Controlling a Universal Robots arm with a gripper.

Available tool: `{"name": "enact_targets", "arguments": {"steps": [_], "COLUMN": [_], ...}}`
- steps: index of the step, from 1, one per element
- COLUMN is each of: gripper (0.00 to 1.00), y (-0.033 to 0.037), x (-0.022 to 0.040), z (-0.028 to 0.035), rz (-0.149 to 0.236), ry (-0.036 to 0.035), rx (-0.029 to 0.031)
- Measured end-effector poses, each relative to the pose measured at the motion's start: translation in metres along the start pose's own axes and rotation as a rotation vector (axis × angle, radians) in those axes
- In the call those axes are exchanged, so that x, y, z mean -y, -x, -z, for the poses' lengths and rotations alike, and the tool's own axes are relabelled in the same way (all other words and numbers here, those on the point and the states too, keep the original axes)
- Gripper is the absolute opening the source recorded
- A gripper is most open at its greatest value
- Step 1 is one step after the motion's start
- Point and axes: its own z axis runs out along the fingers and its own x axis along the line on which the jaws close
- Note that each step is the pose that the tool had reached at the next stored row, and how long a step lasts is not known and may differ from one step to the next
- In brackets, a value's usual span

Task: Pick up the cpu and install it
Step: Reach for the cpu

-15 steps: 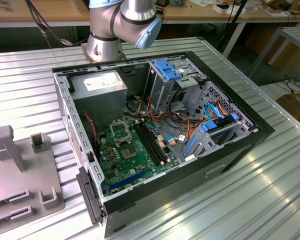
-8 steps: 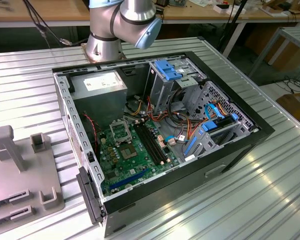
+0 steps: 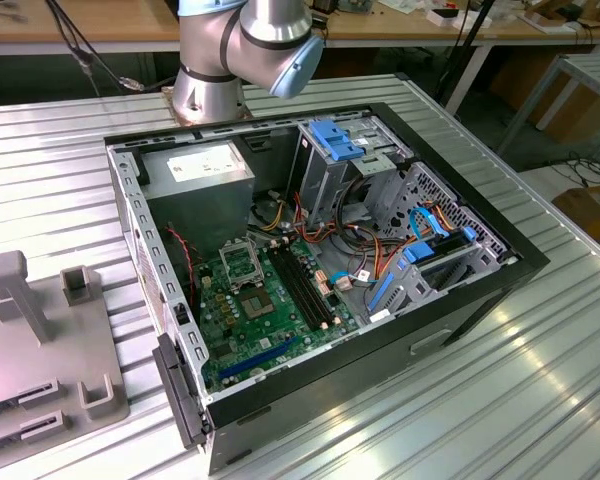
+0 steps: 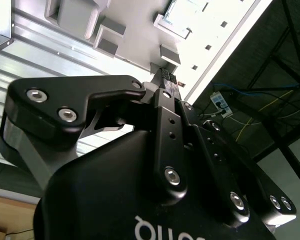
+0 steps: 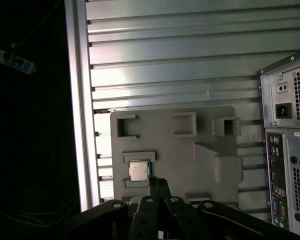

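Gripper (image 5: 159,182) fingers pressed together, empty, over tray (image 5: 210,165) | cpu (image 5: 139,170) lies in tray slot near fingertips, not grasped | socket (image 3: 242,263) in case unfilled, I judge | pick-up and install both left

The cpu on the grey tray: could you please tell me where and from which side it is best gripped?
Come straight down from above and pinch the cpu by its side edges. It lies flat, metal plate up, on the grey tray, so only its edges offer a grip. Low grey ledges seem to border two opposite edges; the other two look freer.
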Motion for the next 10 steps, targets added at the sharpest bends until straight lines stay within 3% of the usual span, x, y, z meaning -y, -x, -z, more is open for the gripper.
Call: {"name": "enact_targets", "arguments": {"steps": [10], "gripper": [0.11], "y": [-0.0127], "x": [0.0011], "z": [-0.0024], "rz": [0.0], "ry": [0.0], "rx": [-0.0016]}}
